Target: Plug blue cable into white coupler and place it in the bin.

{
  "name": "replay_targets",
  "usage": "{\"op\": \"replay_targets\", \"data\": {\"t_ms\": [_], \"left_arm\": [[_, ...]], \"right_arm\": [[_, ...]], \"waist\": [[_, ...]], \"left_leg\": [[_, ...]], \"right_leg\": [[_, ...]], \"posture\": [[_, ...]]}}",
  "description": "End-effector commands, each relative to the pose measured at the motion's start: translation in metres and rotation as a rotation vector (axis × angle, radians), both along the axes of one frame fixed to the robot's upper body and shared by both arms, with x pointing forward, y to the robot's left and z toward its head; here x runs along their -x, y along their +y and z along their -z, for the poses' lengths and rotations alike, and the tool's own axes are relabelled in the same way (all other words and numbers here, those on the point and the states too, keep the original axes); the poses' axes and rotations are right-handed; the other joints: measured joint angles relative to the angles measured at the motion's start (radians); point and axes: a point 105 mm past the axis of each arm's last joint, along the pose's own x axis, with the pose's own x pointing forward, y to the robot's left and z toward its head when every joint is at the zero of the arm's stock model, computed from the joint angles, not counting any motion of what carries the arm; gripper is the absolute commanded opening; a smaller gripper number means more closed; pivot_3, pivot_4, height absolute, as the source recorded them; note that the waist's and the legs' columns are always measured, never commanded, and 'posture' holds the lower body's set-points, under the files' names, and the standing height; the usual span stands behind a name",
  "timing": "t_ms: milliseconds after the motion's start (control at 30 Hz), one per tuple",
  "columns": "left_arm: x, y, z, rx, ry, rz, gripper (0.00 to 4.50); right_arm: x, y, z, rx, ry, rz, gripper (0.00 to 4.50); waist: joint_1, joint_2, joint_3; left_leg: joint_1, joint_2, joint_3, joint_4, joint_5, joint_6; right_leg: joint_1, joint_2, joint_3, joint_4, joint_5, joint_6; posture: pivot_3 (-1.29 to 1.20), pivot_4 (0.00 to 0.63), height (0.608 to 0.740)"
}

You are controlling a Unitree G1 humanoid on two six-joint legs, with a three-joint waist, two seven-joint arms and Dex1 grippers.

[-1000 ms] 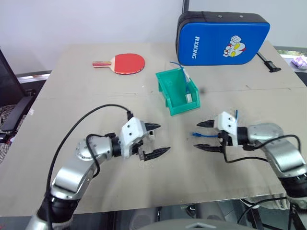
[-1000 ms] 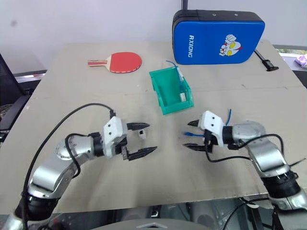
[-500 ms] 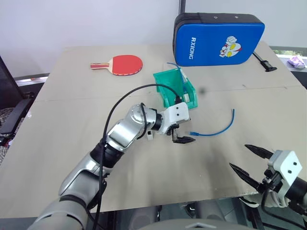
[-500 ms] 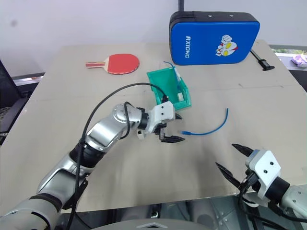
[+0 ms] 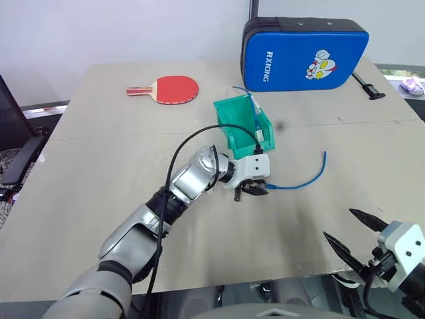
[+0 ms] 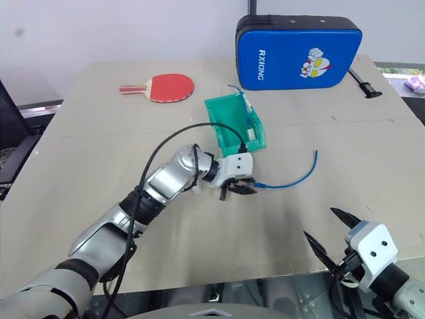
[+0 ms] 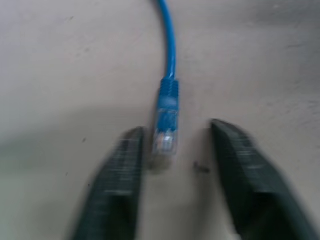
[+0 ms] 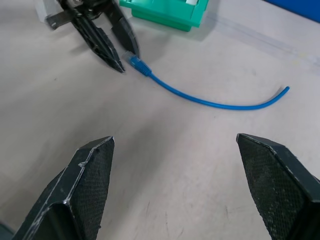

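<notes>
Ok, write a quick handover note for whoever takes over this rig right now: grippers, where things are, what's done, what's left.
Left gripper: open, its fingers on either side of the blue cable's clear plug, no grip yet.
Right gripper: open, empty, by the table's near edge.
Blue cable: lying loose on the table in a curve, in front of the bin.
Bin: holds another blue cable with a white piece.
Done: nothing on this cable.
Left: grip the plug, find the white coupler (I cannot make it out), plug in, place in the bin.
</notes>
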Motion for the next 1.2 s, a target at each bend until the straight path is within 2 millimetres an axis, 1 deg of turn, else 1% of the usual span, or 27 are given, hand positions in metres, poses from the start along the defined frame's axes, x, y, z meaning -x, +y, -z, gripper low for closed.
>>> {"op": "replay_targets", "data": {"t_ms": [33, 100, 133, 233, 267, 300, 400, 433, 500, 600, 700, 833, 933, 1067, 1100, 1133, 1200], "left_arm": [[0.003, -0.002, -0.004, -0.013, -0.026, 0.053, 0.03], [0.003, -0.002, -0.006, -0.002, -0.027, 0.054, 0.03], [0.003, -0.003, -0.011, 0.042, -0.025, 0.05, 0.03], [0.01, -0.007, -0.046, 0.309, 0.117, 0.03, 0.03], [0.011, -0.006, -0.054, 0.363, 0.106, 0.036, 0.03], [0.011, -0.004, -0.059, 0.389, 0.087, 0.039, 0.03], [0.014, -0.001, -0.068, 0.443, 0.034, 0.049, 0.03], [0.018, 0.0, -0.072, 0.48, 0.066, 0.044, 0.03], [0.029, 0.001, -0.082, 0.566, 0.196, 0.02, 0.03], [0.046, 0.006, -0.086, 0.603, 0.383, 0.02, 0.03], [0.059, 0.014, -0.095, 0.638, 0.561, 0.027, 0.03], [0.068, 0.025, -0.107, 0.674, 0.745, 0.043, 0.03], [0.068, 0.03, -0.113, 0.698, 0.814, 0.028, 0.03], [0.071, 0.031, -0.113, 0.703, 0.841, 0.019, 0.03], [0.072, 0.031, -0.113, 0.706, 0.847, 0.017, 0.0], [0.073, 0.031, -0.113, 0.706, 0.849, 0.017, 0.0], [0.073, 0.03, -0.113, 0.705, 0.85, 0.017, 0.0]], "right_arm": [[0.0, 0.005, -0.007, -0.007, -0.024, 0.003, 3.85], [-0.001, 0.006, -0.006, -0.028, -0.016, 0.013, 3.85], [-0.004, 0.009, -0.005, -0.088, 0.004, 0.031, 3.85], [-0.011, 0.026, -0.001, -0.353, 0.093, 0.074, 3.85], [-0.015, 0.029, 0.001, -0.434, 0.116, 0.101, 3.85], [-0.018, 0.031, 0.001, -0.481, 0.132, 0.119, 3.85], [-0.031, 0.035, 0.002, -0.591, 0.157, 0.165, 3.85], [-0.037, 0.041, -0.001, -0.656, 0.151, 0.16, 3.85], [-0.051, 0.054, -0.016, -0.791, 0.111, 0.122, 3.85], [-0.059, 0.071, -0.039, -0.936, 0.084, 0.024, 3.85], [-0.061, 0.079, -0.051, -1.018, 0.093, -0.062, 3.85], [-0.061, 0.08, -0.061, -1.061, 0.102, -0.127, 3.85], [-0.058, 0.08, -0.068, -1.081, 0.105, -0.173, 3.85], [-0.054, 0.083, -0.072, -1.088, 0.129, -0.218, 3.85], [-0.053, 0.084, -0.073, -1.092, 0.135, -0.23, 3.29], [-0.051, 0.085, -0.074, -1.096, 0.145, -0.246, 3.04], [-0.05, 0.089, -0.074, -1.089, 0.166, -0.269, 2.03]], "waist": [[0.0, 0.0, 0.0], [0.0, 0.0, 0.0], [0.0, 0.0, 0.0], [-0.003, 0.0, 0.0], [-0.002, 0.0, 0.0], [-0.003, 0.0, 0.0], [-0.004, 0.001, -0.001], [-0.004, 0.001, -0.001], [-0.008, 0.001, -0.001], [-0.011, 0.001, 0.0], [-0.008, 0.001, 0.0], [-0.011, 0.001, 0.0], [-0.011, 0.001, 0.0], [-0.011, 0.001, 0.0], [-0.011, 0.001, 0.0], [-0.011, 0.001, 0.0], [-0.011, 0.001, 0.0]], "left_leg": [[0.0, 0.0, 0.0, 0.0, 0.0, 0.0], [0.0, 0.0, 0.0, 0.0, 0.0, 0.0], [0.0, 0.0, 0.0, 0.0, 0.0, 0.0], [0.0, 0.002, -0.001, 0.0, 0.0, 0.0], [0.0, 0.002, -0.001, 0.0, 0.0, 0.0], [0.0, 0.002, -0.001, 0.0, 0.0, 0.0], [0.0, 0.002, -0.001, 0.0, 0.0, 0.0], [0.0, 0.002, -0.001, 0.0, 0.0, 0.0], [0.0, 0.002, -0.001, 0.0, 0.0, 0.0], [0.0, 0.002, -0.001, 0.0, 0.0, 0.0], [0.0, 0.002, -0.003, 0.0, 0.0, 0.0], [-0.001, 0.001, -0.003, 0.0, 0.0, 0.0], [0.0, 0.001, -0.003, 0.0, 0.0, 0.0], [0.0, 0.001, -0.003, 0.0, 0.0, 0.0], [0.0, 0.001, -0.003, 0.0, 0.0, 0.0], [0.0, 0.001, -0.003, 0.0, 0.0, 0.0], [0.0, 0.001, -0.003, 0.0, 0.0, 0.0]], "right_leg": [[0.0, 0.0, 0.0, 0.0, 0.0, 0.0], [0.0, 0.0, 0.0, 0.0, 0.0, 0.0], [0.0, 0.0, 0.0, 0.0, 0.0, 0.0], [0.0, 0.0, 0.0, 0.0, 0.0, 0.0], [-0.001, 0.0, -0.001, 0.001, 0.0, 0.0], [-0.001, 0.0, -0.001, 0.001, 0.0, 0.0], [0.0, 0.0, -0.001, 0.001, 0.0, 0.0], [0.0, 0.0, 0.0, 0.001, 0.0, 0.0], [0.0, 0.0, 0.0, 0.001, 0.0, 0.0], [-0.001, 0.0, 0.0, 0.001, 0.001, 0.001], [0.0, 0.0, -0.002, 0.001, 0.002, 0.004], [0.0, 0.0, -0.002, 0.001, 0.003, 0.004], [0.0, 0.0, -0.002, 0.001, 0.003, 0.004], [0.0, 0.0, -0.002, 0.001, 0.002, 0.004], [0.0, 0.0, -0.002, 0.001, 0.002, 0.004], [0.0, 0.0, -0.002, 0.001, 0.003, 0.004], [0.0, 0.0, -0.001, 0.001, 0.002, 0.004]], "posture": [[0.0, 0.15, 0.74], [0.0, 0.15, 0.74], [0.0, 0.15, 0.74], [0.0, 0.15, 0.74], [0.0, 0.15, 0.74], [0.0, 0.15, 0.74], [0.0, 0.15, 0.74], [0.0, 0.15, 0.74], [0.0, 0.15, 0.74], [0.0, 0.15, 0.74], [0.0, 0.15, 0.74], [0.0, 0.15, 0.74], [0.0, 0.15, 0.74], [0.0, 0.15, 0.74], [0.0, 0.15, 0.74], [0.0, 0.15, 0.74], [0.0, 0.15, 0.74]]}}
